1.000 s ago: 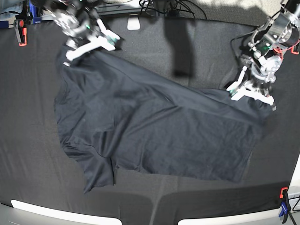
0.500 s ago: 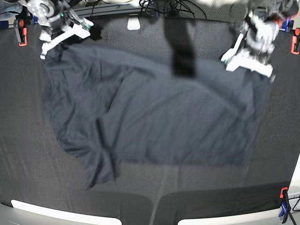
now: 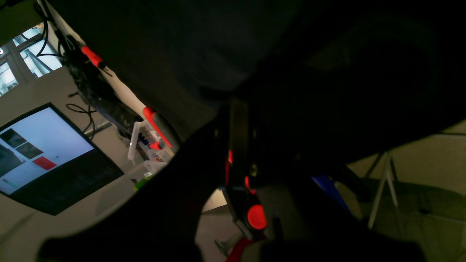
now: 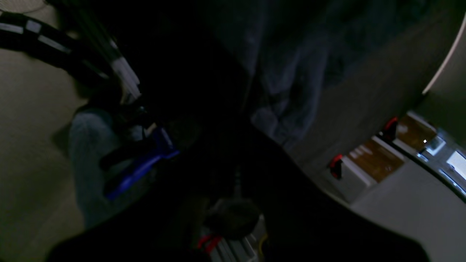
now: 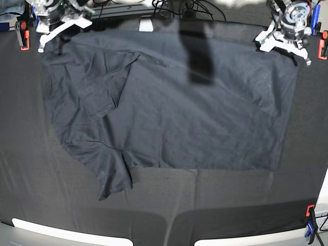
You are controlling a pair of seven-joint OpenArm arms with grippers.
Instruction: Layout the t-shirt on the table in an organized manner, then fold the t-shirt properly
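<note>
Table [image 5: 31, 195] margins bare — t-shirt [image 5: 195, 113] far corners clamped by left end effector [image 5: 282, 43], right end effector [image 5: 56, 32].

t-shirt [image 5: 169, 107]: dark slate-grey, thin fabric, spread wide over the table [image 5: 31, 179], its top edge stretched along the far side from corner to corner. Right part lies mostly flat with a straight bottom hem; left part is creased, with a fold running diagonally and a sleeve flap trailing toward the near-left. Table: matte black cloth, much larger than the shirt, bare margin visible on the left, right and near sides.
</note>
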